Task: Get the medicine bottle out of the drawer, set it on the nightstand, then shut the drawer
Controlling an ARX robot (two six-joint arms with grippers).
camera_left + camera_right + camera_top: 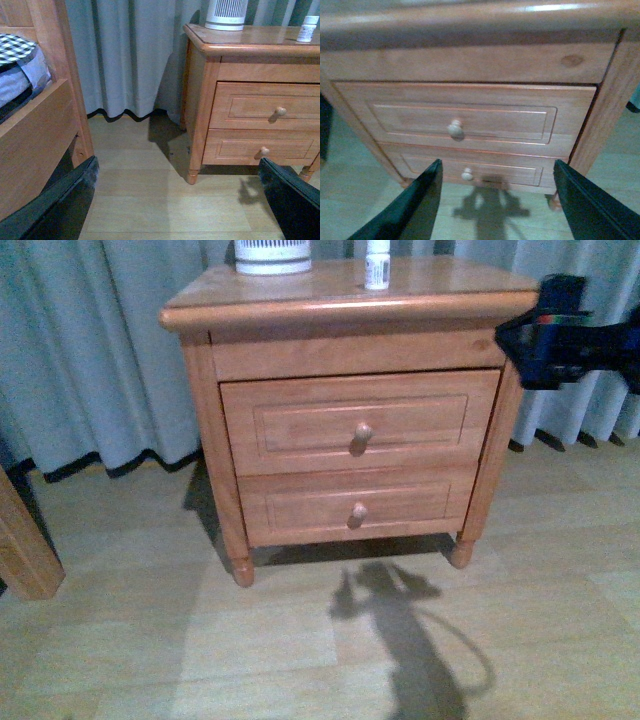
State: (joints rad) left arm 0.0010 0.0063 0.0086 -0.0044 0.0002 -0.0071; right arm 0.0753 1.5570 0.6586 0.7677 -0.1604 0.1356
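The medicine bottle (377,265) stands upright on the nightstand (300,300), near the front edge of its top; the left wrist view also catches the bottle (306,29). The drawer (360,425), the taller upper one with a round knob (363,430), is pushed in, its front a little proud of the frame. My right gripper (545,332) hovers open and holding nothing beside the nightstand's right front corner; in its own view the gripper (497,162) faces the drawer (470,117). My left gripper (178,160) is open over the floor, left of the nightstand.
A white ribbed device (272,255) stands at the back of the nightstand top. The shallower lower drawer (350,505) is shut. Grey curtains (90,350) hang behind. A wooden bed frame (45,125) stands to the left. Wood floor lies in front.
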